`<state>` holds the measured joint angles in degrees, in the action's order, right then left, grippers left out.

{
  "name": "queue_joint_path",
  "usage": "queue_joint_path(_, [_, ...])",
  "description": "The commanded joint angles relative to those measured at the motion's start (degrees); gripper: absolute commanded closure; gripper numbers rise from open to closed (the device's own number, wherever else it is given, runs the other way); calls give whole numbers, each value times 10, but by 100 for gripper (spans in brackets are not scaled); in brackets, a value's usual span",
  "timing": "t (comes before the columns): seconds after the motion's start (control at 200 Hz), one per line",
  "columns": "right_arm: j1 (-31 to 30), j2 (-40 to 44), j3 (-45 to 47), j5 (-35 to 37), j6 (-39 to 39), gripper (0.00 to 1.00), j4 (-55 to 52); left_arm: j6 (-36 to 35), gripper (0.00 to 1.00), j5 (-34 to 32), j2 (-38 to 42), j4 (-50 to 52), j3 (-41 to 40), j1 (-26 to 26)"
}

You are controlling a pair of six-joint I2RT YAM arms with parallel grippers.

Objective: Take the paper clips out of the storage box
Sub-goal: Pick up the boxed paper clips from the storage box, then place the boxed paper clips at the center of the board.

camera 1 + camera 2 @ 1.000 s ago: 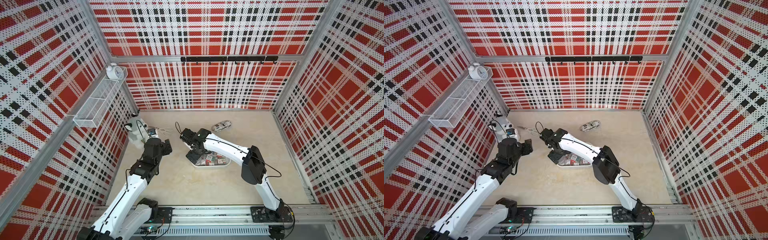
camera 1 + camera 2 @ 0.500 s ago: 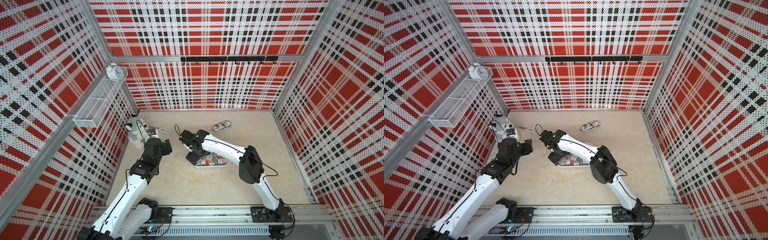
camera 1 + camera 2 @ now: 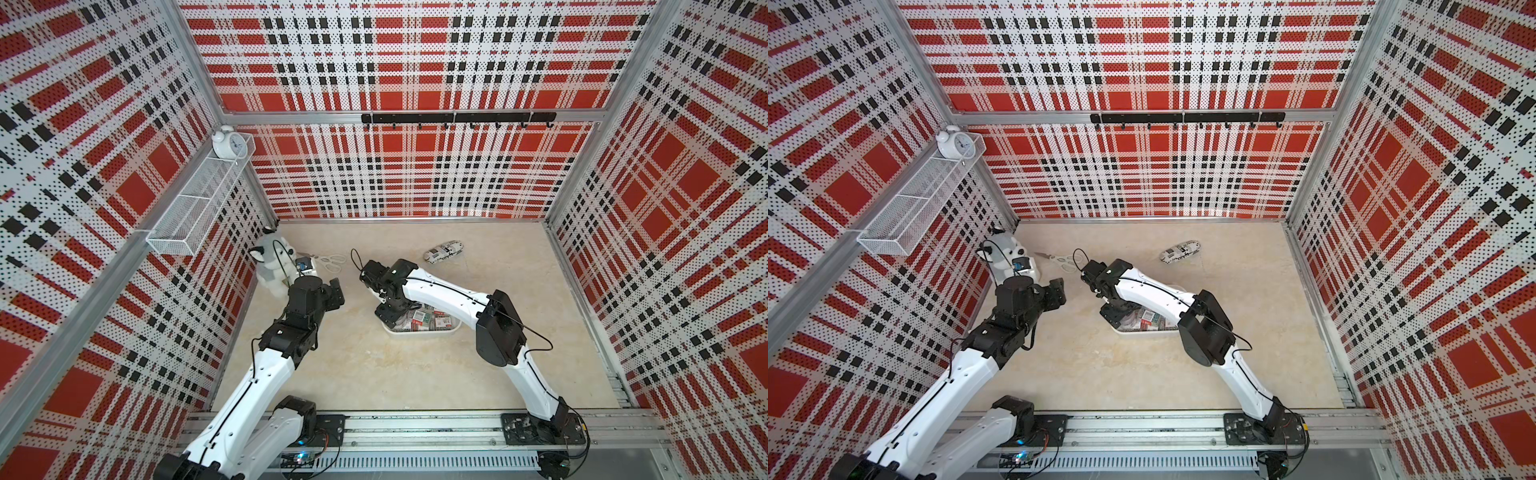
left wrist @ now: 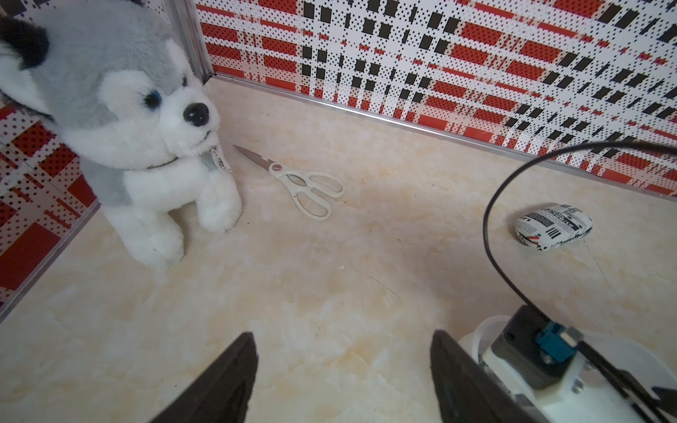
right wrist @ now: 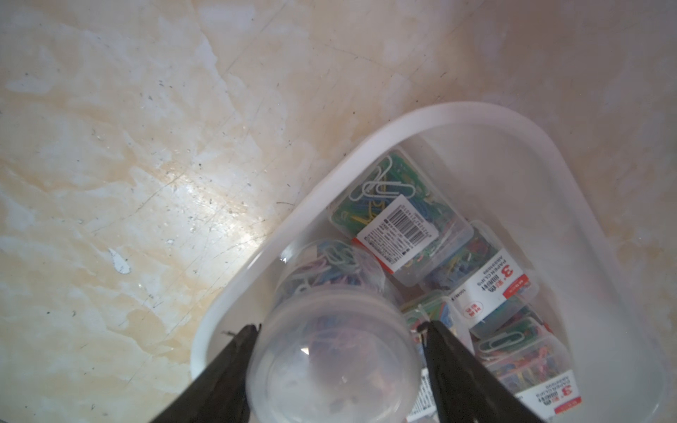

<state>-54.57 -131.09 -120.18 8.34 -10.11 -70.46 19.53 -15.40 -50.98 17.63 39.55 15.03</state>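
We are looking at one white storage box (image 3: pixel 424 331) sitting mid-floor. The right gripper (image 5: pixel 340 326) is reaching down into the end of it nearer the left arm. Inside that end, close against the rim, we are counting one round tub (image 5: pixel 333 351) of coloured paper clips, clear-walled, with its lid facing the wrist camera. The claw's two black fingers (image 5: pixel 234 366) are standing one on each side of the lid. One is touching it and the other is sitting just beside it, and we cannot tell whether they are pinching it.

Next to the tub, in the same box, we are counting at least five rectangular cases (image 5: pixel 399 216) of clips. They are clear with white-and-red labels and are lying piled and overlapping, and the arm is covering part of the pile.

The left gripper (image 4: pixel 343 335) is hanging over bare floor, near the box but clear of it. Its two fingers are spread wide with nothing between them.

On the floor we are also counting one plush husky (image 4: pixel 139 121) by the side wall, one pair of white-handled scissors (image 4: pixel 304 183) just beside it, and one printed pouch (image 4: pixel 553 227) towards the back wall. On the side wall, one wire basket (image 3: pixel 199 212) is holding one white alarm clock (image 3: pixel 227 143) at its far end, and one black hook rail (image 3: pixel 457 118) is running along the back wall.
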Motion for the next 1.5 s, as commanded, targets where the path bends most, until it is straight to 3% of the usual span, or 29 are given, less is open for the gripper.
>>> queue_joint_path(0.0, [2,-14,-16,-1,-3,29,-10,3,23,3,6,-5,-4,-4])
queue_joint_path(0.296, [2,6,-17,-1,-11,50,-23,3,23,6,4,-5,-4,-23])
queue_joint_path(0.641, [2,70,-25,31,-23,53,-34,4,23,6,4,-5,-4,-24])
queue_joint_path(0.917, [-1,188,-18,68,-36,53,-55,5,23,3,5,-5,-4,-24])
queue_joint_path(1.032, [-16,276,60,63,-38,53,-37,5,23,0,6,-5,-4,-24])
queue_joint_path(1.283, [-32,483,332,38,-89,54,41,6,23,3,2,-5,-4,-27])
queue_joint_path(1.493, [-31,579,465,41,-151,53,60,6,23,2,-1,-5,-3,-28])
